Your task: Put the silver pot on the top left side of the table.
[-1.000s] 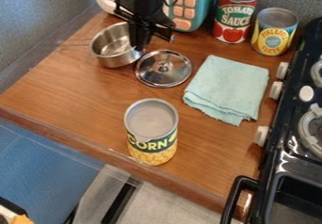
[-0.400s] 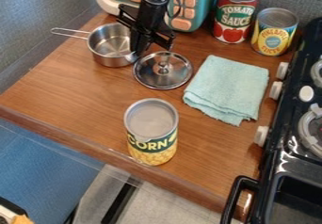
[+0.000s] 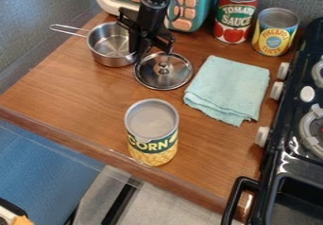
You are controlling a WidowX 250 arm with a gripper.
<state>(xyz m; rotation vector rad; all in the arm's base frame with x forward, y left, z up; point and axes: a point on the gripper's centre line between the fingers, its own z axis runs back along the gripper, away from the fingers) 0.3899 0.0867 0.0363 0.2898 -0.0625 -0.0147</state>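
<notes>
Silver pot [image 3: 111,47] stands upright at the counter's [image 3: 82,87] eleven o'clock, apparently to meet its top-left goal, as the end effector [image 3: 141,54] hangs by its rim, spread or closed unclear.

Pot [image 3: 104,51] at the back left of the surface [image 3: 75,91], its handle [image 3: 52,27] pointing left. Just right of the pot and slightly forward, lid [image 3: 154,77]. Right of the lid, cloth [image 3: 230,87]. Behind pot and lid, toy appliance [image 3: 207,4]. Right of that, behind the cloth, rear can [image 3: 235,18]; just right and slightly forward, second can [image 3: 274,35]. Near the front edge, before the lid, front can [image 3: 153,139]. Along the right side, stove [image 3: 287,139].
</notes>
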